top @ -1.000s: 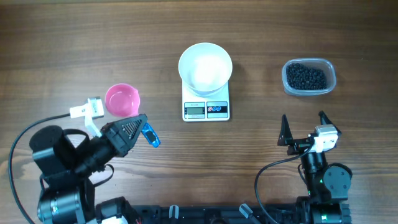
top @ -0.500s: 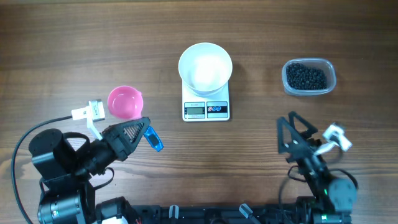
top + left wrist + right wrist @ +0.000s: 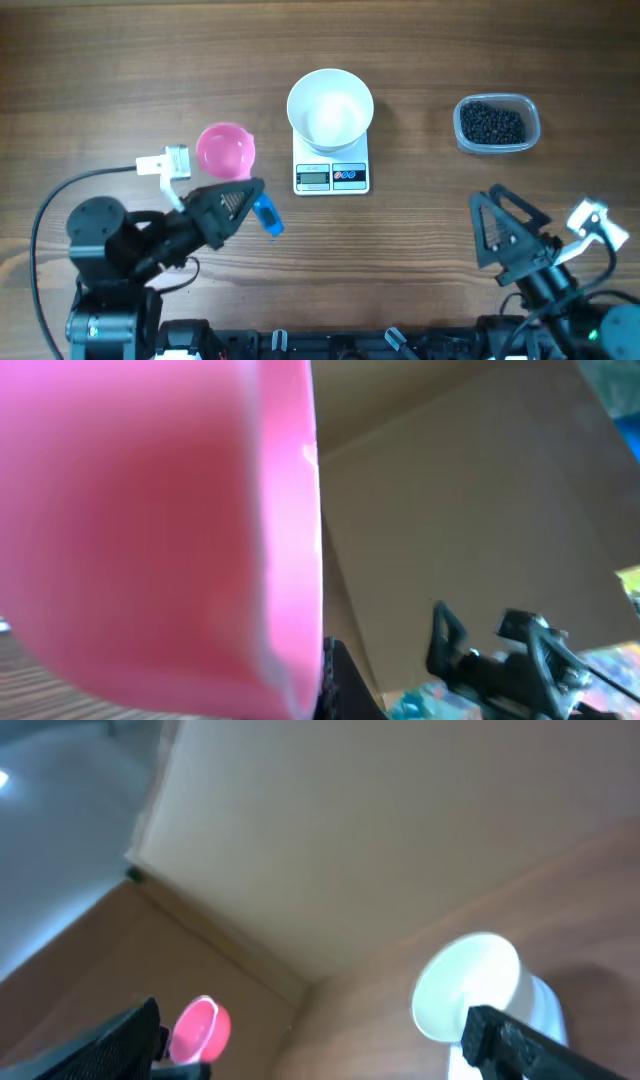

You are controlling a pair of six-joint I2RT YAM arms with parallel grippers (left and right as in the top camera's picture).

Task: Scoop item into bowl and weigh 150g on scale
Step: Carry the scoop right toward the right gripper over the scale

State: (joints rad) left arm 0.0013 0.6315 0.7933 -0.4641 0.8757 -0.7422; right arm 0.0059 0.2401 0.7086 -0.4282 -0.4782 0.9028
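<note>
No text, brand, number or sign can be read in any of the views. From overhead, a grey display [image 3: 313, 178] is seen on the front of the scale [image 3: 331, 188], but whatever is shown on it is too small to be made out. Three small round buttons [image 3: 345, 176] are seen beside the display, and any marks on them cannot be told.

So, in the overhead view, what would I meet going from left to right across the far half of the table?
First the pink round plastic scoop → round white glossy bowl, standing on the small white digital scale → clear rectangular plastic tub holding tiny black beads.
</note>
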